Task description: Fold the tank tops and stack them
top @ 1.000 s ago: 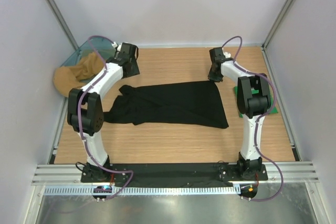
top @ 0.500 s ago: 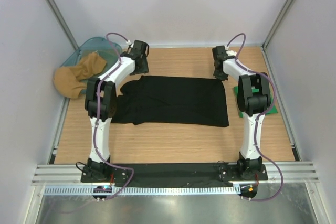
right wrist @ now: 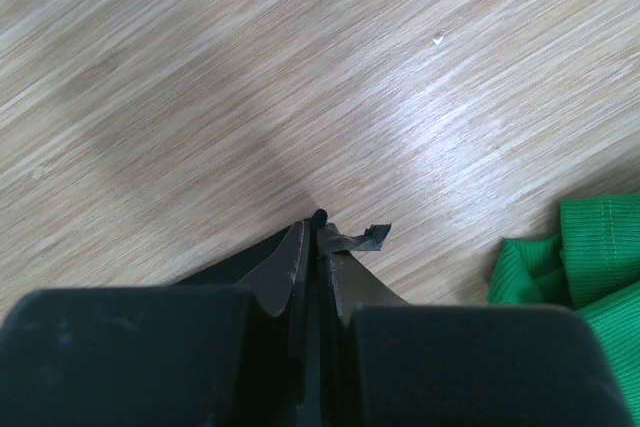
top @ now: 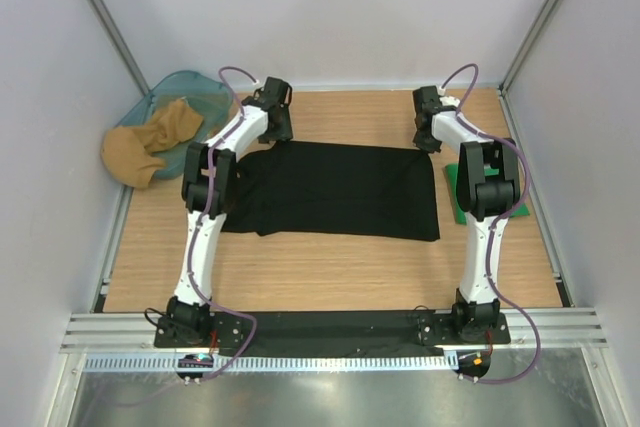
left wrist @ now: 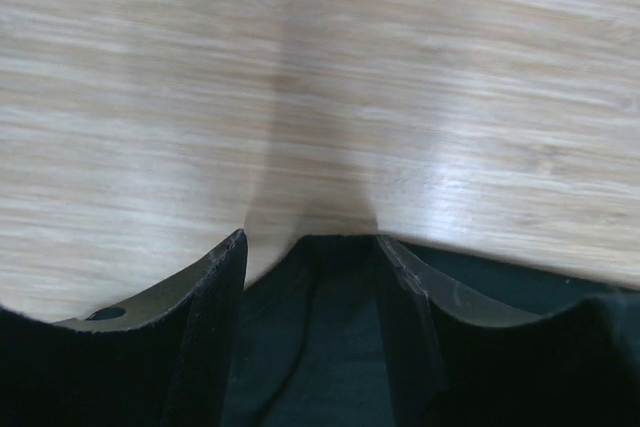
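The black tank top (top: 340,192) lies spread flat across the middle of the wooden table. My left gripper (top: 278,133) is at its far left corner. In the left wrist view the gripper (left wrist: 312,242) has its jaws apart, with black fabric (left wrist: 330,327) lying loose between them. My right gripper (top: 428,141) is at the far right corner. In the right wrist view it (right wrist: 318,225) is shut on a thin edge of the black fabric (right wrist: 235,269). The green tank top (top: 521,210) lies bunched at the right, mostly hidden under the right arm. It also shows in the right wrist view (right wrist: 575,267).
A tan cloth (top: 140,152) and a teal mesh container (top: 185,90) sit at the far left corner. Grey walls with metal posts close in the left, far and right sides. The arm bases stand on a black strip (top: 330,327) at the near edge.
Both grippers moved rightward. The black top's far edge has been drawn out straight and its crumpled left side now lies flatter.
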Available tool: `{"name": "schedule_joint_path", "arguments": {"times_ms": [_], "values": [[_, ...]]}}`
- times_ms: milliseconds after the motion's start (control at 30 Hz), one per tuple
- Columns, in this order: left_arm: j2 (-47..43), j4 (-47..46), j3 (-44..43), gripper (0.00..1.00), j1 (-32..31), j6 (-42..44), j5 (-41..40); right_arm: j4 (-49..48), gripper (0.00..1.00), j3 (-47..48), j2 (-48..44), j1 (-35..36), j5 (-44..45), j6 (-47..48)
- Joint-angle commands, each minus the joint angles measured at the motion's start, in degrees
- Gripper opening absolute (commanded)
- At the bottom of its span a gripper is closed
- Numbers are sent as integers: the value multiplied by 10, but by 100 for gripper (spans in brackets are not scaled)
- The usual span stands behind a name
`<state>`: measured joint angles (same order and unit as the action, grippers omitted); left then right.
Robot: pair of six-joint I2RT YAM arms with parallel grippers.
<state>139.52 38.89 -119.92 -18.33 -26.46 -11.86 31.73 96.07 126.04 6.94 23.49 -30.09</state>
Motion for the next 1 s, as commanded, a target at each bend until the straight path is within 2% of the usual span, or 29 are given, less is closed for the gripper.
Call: {"name": "schedule_joint_path", "arguments": {"times_ms": [0, 67, 100, 133, 200, 233, 267, 400, 600, 967], "values": [[15, 10, -36, 55, 0, -1, 17, -10, 6, -4, -12, 2, -2, -5], [22, 6, -40, 51, 0, -1, 27, -9, 6, -3, -12, 2, -1, -4], [30, 7, -47, 46, 0, -3, 29, -9, 6, -3, -13, 0, -1, -4], [33, 9, -50, 33, 0, -3, 29, -8, 6, -3, -15, 1, 1, -4], [32, 10, -46, 19, 0, -5, 30, -8, 6, -3, -18, 1, 3, -3], [25, 8, -42, 7, 0, -4, 30, -7, 5, -2, -20, 1, 4, -3], [20, 6, -36, 0, 0, -4, 31, -7, 5, -1, -23, 1, 4, -2], [-26, -35, 22, 0, 0, 3, 39, 1, 1, 10, -26, 1, -1, 0], [-119, -80, 102, 0, 0, 21, 39, 7, 1, 7, -61, 1, -11, 1], [-201, -107, 172, 0, -8, 19, 52, -18, 1, -62, -142, 7, -12, -1]]}}
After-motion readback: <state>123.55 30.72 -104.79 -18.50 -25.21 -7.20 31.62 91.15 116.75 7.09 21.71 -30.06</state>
